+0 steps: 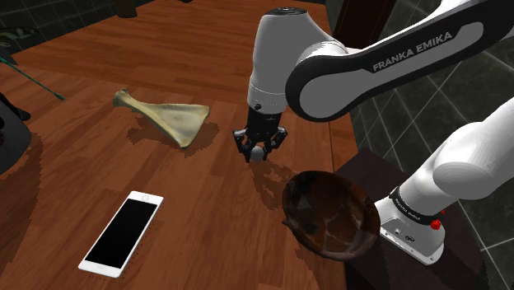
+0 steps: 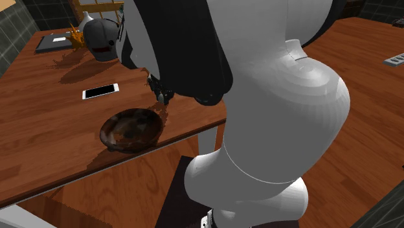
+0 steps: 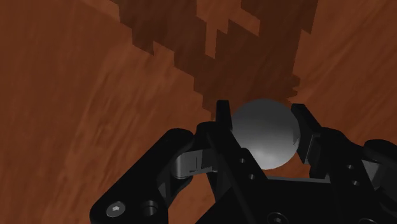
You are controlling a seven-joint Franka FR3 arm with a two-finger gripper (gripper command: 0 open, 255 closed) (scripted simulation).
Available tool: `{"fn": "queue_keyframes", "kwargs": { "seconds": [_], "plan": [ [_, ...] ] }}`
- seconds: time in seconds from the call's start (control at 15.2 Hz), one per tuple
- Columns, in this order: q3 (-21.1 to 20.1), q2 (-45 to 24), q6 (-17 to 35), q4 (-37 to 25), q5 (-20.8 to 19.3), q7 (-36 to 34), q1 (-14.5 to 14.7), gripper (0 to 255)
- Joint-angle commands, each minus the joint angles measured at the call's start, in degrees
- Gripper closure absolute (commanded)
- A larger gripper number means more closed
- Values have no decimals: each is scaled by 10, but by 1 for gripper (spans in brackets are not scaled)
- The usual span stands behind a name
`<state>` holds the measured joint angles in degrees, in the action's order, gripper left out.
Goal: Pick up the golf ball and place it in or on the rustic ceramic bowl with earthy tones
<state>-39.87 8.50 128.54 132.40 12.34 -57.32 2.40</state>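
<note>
Right under the wrist camera, your gripper (image 3: pixel 263 121) is clamped on the golf ball (image 3: pixel 264 137): the two black fingers (image 3: pixel 222 121) press against either side of a plain pale grey sphere, and brown wood grain with a blocky shadow lies beyond it. In the shoulder view the gripper (image 1: pixel 259 151) points straight down over the wooden table (image 1: pixel 99 165) with the ball (image 1: pixel 259 154) a pale spot between its tips; you cannot tell from these views whether the ball clears the wood. The bowl (image 1: pixel 325 216), dark brown and glossy with lighter streaks, sits near the gripper toward that view's lower right, at the table's edge beside the stand, apart from the ball. A white-edged phone (image 1: pixel 122 231) with a black screen lies flat at the shoulder view's lower left, and a pale bone-shaped object (image 1: pixel 169 118) lies to the left of the gripper. In the second exterior view the white arm (image 2: pixel 278 103) bulks up front, with the bowl (image 2: pixel 131 128) and phone (image 2: pixel 100 91) behind it.
</note>
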Motion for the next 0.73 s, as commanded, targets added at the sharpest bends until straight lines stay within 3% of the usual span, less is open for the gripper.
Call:
{"fn": "queue_keyframes", "kwargs": {
  "seconds": [0.0,0.66],
  "plan": [
    [1,4,-7,-3,3,2,1,255],
    [17,43,-89,-51,18,11,3,255]
  ]
}}
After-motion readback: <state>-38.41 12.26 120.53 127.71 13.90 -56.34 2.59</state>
